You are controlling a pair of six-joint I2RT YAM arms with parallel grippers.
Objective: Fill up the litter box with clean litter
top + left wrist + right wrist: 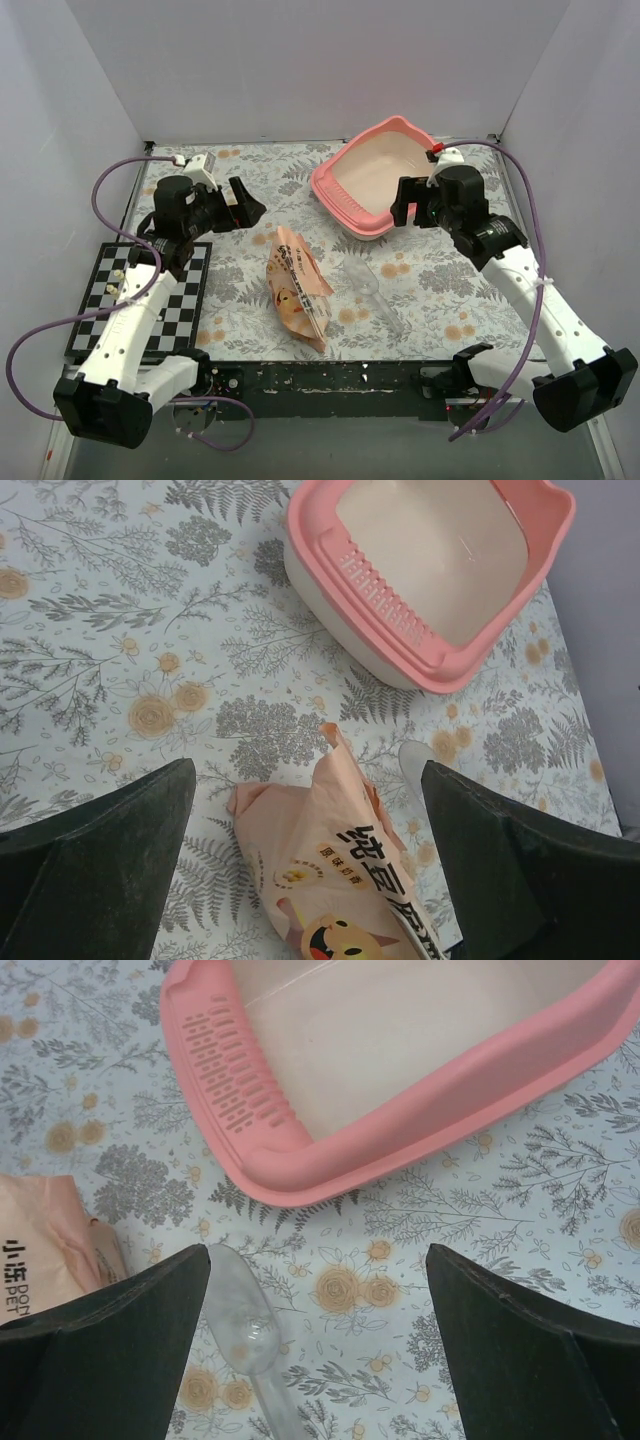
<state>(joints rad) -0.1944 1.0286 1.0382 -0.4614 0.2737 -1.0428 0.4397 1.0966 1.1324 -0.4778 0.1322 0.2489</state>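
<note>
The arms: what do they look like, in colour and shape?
The left arm and right arm have white shells with black joints. A purple cable loops along each. The fingers are broad, black and wedge-shaped.

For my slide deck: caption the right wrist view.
Jaws open, right gripper over the clear scoop; pink litter box ahead, peach bag at left.

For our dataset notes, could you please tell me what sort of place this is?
Probably a lab test booth, not a home: plain white walls enclose the floral-covered table, and a checkerboard lies beside the left arm.
</note>
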